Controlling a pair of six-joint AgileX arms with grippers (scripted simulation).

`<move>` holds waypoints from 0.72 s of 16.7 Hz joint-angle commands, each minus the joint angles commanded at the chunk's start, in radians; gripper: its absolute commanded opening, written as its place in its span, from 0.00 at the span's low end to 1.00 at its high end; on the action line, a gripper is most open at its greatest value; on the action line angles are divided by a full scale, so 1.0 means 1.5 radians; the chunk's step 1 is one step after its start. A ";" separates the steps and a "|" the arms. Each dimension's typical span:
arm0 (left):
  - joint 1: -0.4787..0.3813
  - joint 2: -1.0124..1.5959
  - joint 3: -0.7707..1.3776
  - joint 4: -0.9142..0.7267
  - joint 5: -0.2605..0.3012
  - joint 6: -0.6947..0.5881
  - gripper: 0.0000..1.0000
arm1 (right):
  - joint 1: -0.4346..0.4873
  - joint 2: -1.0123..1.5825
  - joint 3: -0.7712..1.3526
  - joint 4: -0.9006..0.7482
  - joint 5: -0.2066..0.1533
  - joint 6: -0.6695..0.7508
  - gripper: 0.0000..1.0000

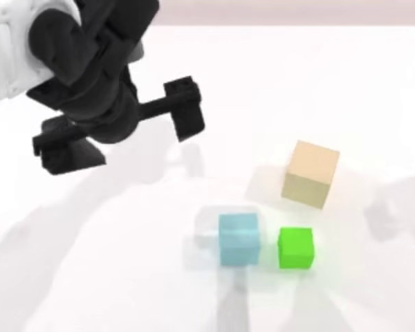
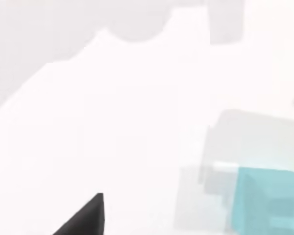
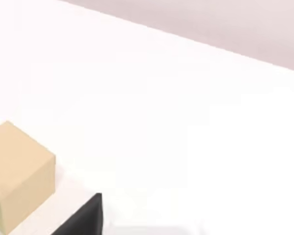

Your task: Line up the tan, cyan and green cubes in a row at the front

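The tan cube [image 1: 310, 173] sits behind the cyan cube [image 1: 238, 238] and green cube [image 1: 295, 247], paired in front. My left gripper [image 1: 117, 131] hovers released, empty; next, I judge, tan needs bringing forward.

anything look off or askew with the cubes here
The tan cube sits farther back and turned askew, out of line with the cyan cube and green cube, which sit side by side, apart. Nothing is spilled or damaged.

Cyan cube [image 2: 267, 203] on white table [image 2: 137, 122]
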 joint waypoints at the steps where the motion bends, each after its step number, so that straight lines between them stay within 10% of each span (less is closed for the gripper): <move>1: 0.029 -0.071 -0.058 0.036 -0.001 0.018 1.00 | 0.013 0.073 0.060 -0.041 0.000 -0.023 1.00; 12: 0.312 -0.822 -0.702 0.454 0.004 0.340 1.00 | 0.157 0.856 0.677 -0.478 -0.003 -0.269 1.00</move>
